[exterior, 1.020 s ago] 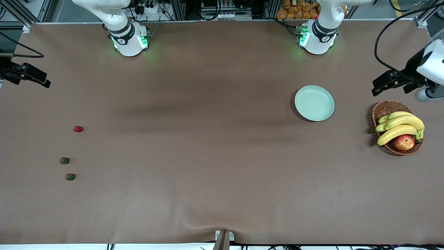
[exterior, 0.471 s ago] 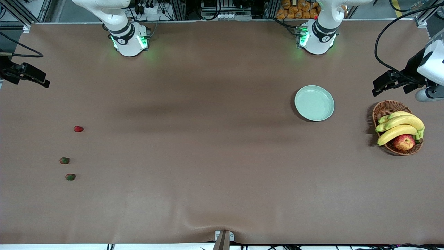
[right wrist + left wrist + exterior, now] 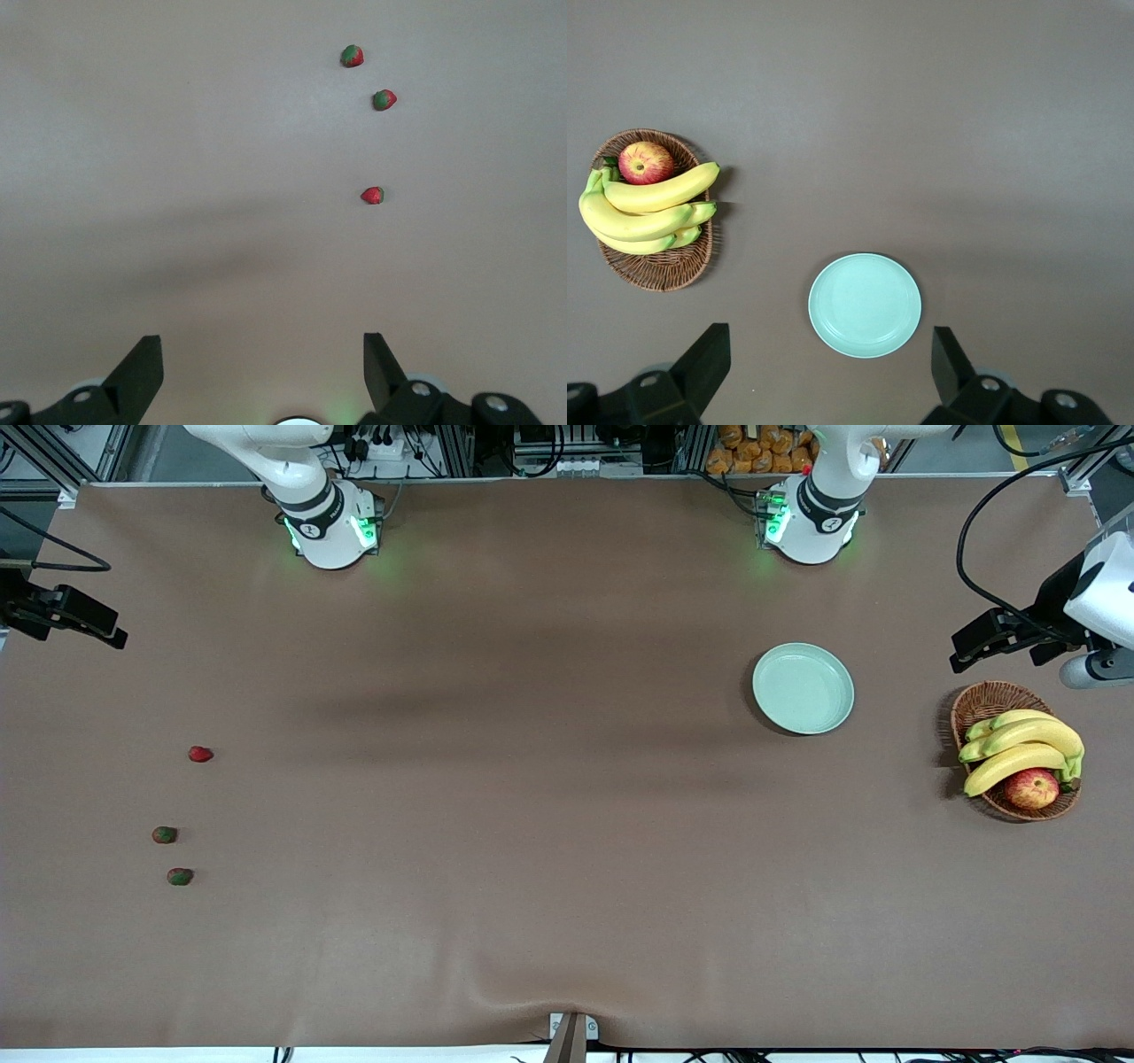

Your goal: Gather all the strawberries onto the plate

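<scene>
Three strawberries lie toward the right arm's end of the table: one red, two showing green tops nearer the front camera. They also show in the right wrist view. The mint-green plate lies toward the left arm's end and holds nothing; it also shows in the left wrist view. My left gripper is open and empty, high over the table by the plate. My right gripper is open and empty, high up, apart from the strawberries.
A brown wicker basket with bananas and a red-yellow apple stands at the left arm's end, beside the plate. It also shows in the left wrist view. Brown table cover lies between the strawberries and the plate.
Both raised hands have stayed in place. The strawberries, plate and basket have not moved.
</scene>
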